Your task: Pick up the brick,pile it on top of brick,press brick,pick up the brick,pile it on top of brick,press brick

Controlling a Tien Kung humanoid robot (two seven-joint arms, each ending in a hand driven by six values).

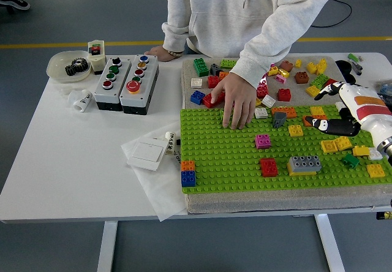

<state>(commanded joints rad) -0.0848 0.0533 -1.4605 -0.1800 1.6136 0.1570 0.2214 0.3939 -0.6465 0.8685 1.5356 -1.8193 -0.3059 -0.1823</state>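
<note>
The right robot hand [335, 125] sits at the right edge of the green baseplate [208, 155], fingers loosely extended and holding nothing; the left one is nowhere to be seen. A person's hand [237, 103] is flat on the far side of the plate, left of centre, over the green brick there, so I'd keep the arm clear of that side for now.

Nearest candidates to pick up look like the yellow bricks [335, 144] just beside the fingertips, and the gray-on-yellow stack [304, 165] a little nearer the desk's front edge would make a sensible base. To do it well, I'd come down from above, pinch a single yellow brick by its long sides, and lift it straight off the studs. The small green piece [350, 160] and the other yellow ones [375, 170] sit close by, so a wide grip could drag a neighbour along.
</note>
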